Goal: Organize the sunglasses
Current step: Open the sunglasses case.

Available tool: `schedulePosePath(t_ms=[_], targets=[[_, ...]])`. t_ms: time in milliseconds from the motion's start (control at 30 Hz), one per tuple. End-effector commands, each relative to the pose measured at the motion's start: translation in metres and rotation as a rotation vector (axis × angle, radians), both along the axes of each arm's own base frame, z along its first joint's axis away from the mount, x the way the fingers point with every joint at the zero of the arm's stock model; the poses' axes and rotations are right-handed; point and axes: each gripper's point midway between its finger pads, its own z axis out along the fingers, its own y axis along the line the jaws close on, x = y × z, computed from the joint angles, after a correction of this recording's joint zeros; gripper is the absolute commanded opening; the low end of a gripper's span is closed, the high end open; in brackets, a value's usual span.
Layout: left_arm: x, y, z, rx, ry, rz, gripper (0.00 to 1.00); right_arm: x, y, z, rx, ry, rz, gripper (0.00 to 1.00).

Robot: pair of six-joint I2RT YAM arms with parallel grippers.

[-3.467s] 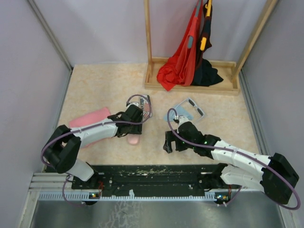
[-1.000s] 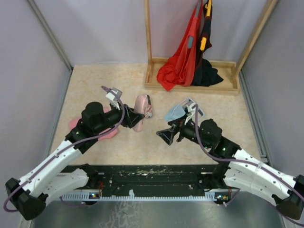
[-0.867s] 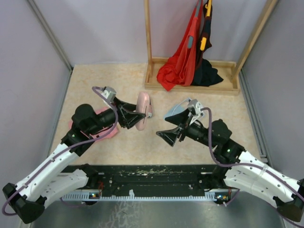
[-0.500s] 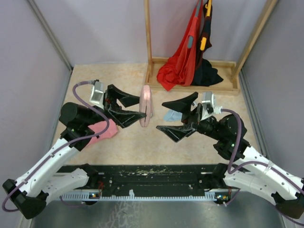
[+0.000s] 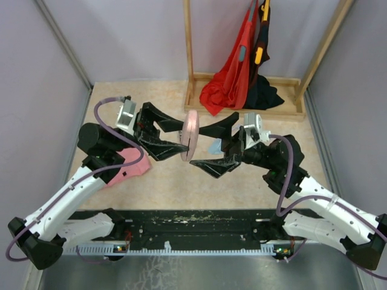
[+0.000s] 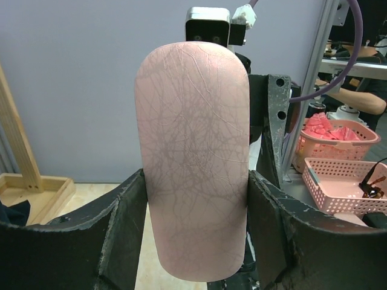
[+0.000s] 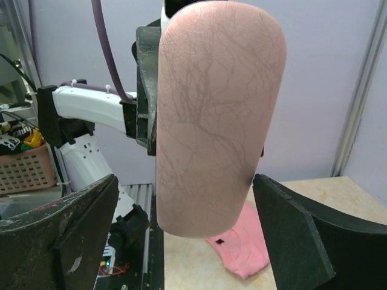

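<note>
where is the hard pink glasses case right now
The pink case is mid-air at the top view's centre, held by the left gripper, with the open right gripper facing it.

Pink case (image 5: pixel 190 134): upright, raised mid-scene.
Pink cloth (image 5: pixel 124 168): lying flat, left.
Blue cloth (image 5: pixel 216 147): centre-right.
Wooden rack (image 5: pixel 242 110): far right, red fabric (image 5: pixel 233 75) hanging.

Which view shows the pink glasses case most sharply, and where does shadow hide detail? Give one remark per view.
Top view: even, soft light, no glare; the pink case is small and edge-on. Left wrist view: its crackled surface is crisp, while the black jaws flanking it look dark. Right wrist view: equally crisp texture; the jaws in the bottom corners are near-black.
</note>
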Motion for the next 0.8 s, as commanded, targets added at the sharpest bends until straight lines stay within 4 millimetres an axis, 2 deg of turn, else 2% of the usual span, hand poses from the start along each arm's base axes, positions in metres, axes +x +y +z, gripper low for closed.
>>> schedulePosePath(t_ms=[0, 167, 567, 767], targets=[[-0.012, 0.004, 0.0207, -0.037, -0.08, -0.037, 0.0, -0.0187, -0.0073, 0.0425, 0.096, -0.09, 0.06, 0.91], [-0.0128, 0.0039, 0.0204, -0.036, -0.077, -0.043, 0.0, -0.0163, -0.0049, 0.0449, 0.102, -0.074, 0.063, 0.87], [-0.0136, 0.0053, 0.0219, -0.041, -0.082, -0.037, 0.0, -0.017, -0.0025, 0.0388, 0.092, -0.051, 0.081, 0.65], [-0.0122, 0.0052, 0.0213, -0.043, -0.077, -0.03, 0.0, -0.0107, -0.0004, 0.0361, 0.078, -0.022, 0.059, 0.54]])
